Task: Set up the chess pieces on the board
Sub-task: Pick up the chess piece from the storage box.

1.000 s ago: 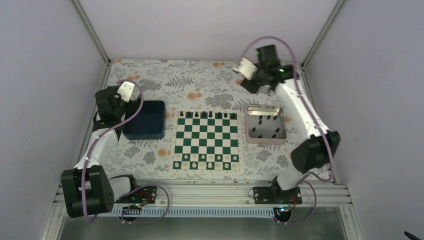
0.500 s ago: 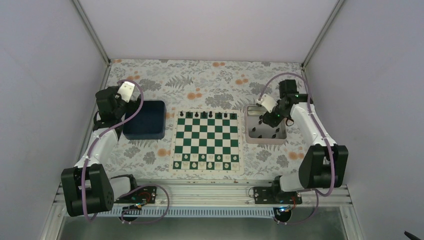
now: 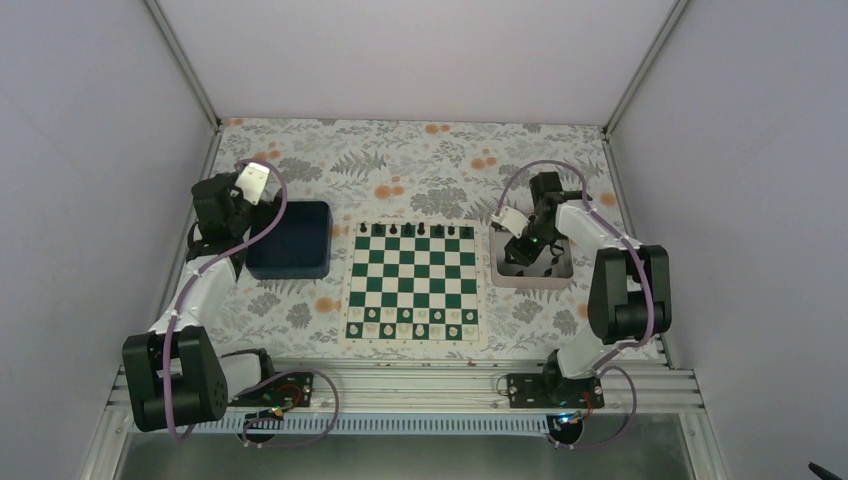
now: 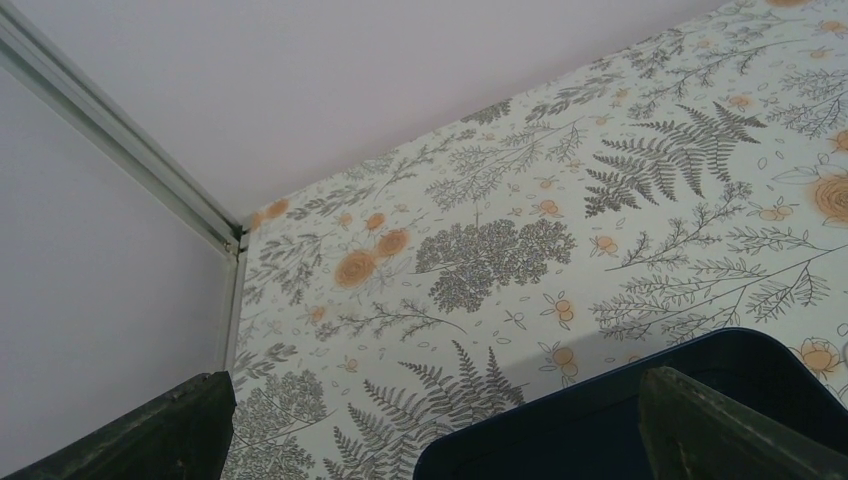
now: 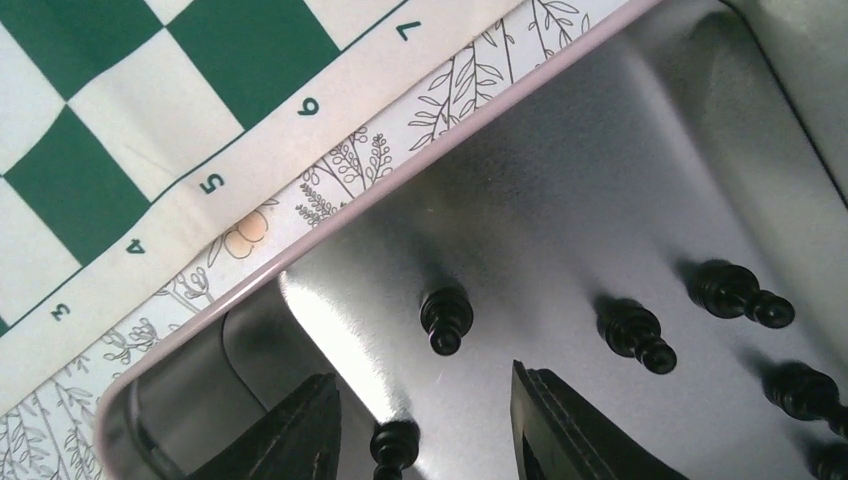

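The green and white board (image 3: 414, 283) lies mid-table, its numbered edge also in the right wrist view (image 5: 200, 130). Several black chess pieces (image 3: 415, 231) stand on its far row; white pieces (image 3: 412, 318) stand on its near rows. Black pawns stand in the silver tray (image 3: 499, 276), seen close in the right wrist view (image 5: 445, 318). My right gripper (image 5: 425, 420) is open and low inside the tray (image 5: 560, 200), with one black pawn (image 5: 395, 445) between its fingers, untouched. In the top view it is over the tray (image 3: 524, 248). My left gripper (image 4: 430, 440) is open and empty over the blue bin's far corner.
The dark blue bin (image 3: 290, 240) stands left of the board, and its rim shows in the left wrist view (image 4: 620, 400). The left cage post (image 4: 110, 130) and white walls close in the table. The flowered cloth (image 3: 400, 160) covers the far table.
My right arm has swung down from high at the back right and lowered its gripper into the silver tray. The left arm has not moved.
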`<state>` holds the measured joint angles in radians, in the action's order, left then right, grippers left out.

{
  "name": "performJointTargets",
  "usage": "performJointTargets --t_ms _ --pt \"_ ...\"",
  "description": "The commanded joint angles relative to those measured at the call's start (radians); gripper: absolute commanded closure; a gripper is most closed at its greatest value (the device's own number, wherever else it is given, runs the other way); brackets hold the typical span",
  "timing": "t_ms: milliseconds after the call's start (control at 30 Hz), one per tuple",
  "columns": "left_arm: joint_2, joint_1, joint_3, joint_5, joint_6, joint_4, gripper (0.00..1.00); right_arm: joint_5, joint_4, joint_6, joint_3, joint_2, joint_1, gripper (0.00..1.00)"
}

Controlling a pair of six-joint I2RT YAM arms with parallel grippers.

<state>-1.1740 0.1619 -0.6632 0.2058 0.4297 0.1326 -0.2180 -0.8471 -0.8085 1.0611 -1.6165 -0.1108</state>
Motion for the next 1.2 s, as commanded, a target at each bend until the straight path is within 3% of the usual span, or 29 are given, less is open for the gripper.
performJointTargets --t_ms 0,433,767,933,1167 --pt "-0.008 0.008 -0.015 -0.011 -0.006 0.004 0.0 -0.01 0.037 0.015 0.012 -0.032 -0.007 0.56" --pt "-0.01 0.008 -0.012 -0.007 -0.005 0.008 0.0 -0.012 0.067 0.015 0.019 -0.111 -0.009 0.69" --pt "-0.013 0.008 -0.012 -0.006 -0.005 0.01 0.0 -0.02 0.007 0.012 0.078 -0.056 -0.012 0.92" --pt "-0.01 0.008 -0.01 -0.004 -0.005 0.012 0.0 0.012 -0.07 0.014 0.171 -0.013 -0.047 0.94" --pt "-0.009 0.008 -0.009 -0.001 -0.004 0.012 0.0 0.037 -0.129 0.044 0.297 -0.067 -0.197 0.93"
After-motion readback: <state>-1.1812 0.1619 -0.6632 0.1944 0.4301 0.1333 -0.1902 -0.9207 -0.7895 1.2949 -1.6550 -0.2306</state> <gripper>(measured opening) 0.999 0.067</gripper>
